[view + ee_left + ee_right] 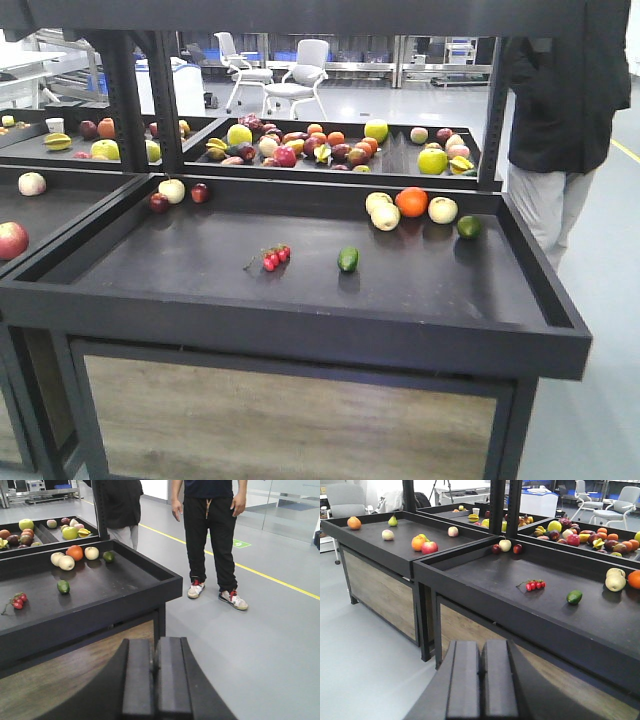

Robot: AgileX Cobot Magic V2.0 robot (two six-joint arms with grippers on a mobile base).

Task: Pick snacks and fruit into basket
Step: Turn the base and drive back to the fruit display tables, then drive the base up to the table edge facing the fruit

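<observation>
Fruit lies on a black display tray (300, 265): an orange (411, 201) among pale yellow pieces (385, 216), a dark green piece (348, 259), a bunch of small red fruit (274, 256), and a lime-green one (468, 226). The same green piece (574, 597) and red bunch (535, 585) show in the right wrist view. My left gripper (155, 677) is shut and empty, below and in front of the tray's edge. My right gripper (482, 680) is shut too, also empty, low before the stand. The snacks and the basket are out of view.
More trays with piled fruit (330, 145) stand behind and to the left (395, 535). Black uprights (130, 95) rise between trays. A person in black (560, 110) stands at the tray's right; another person (210, 530) stands on the grey floor. Office chairs (300, 75) are far back.
</observation>
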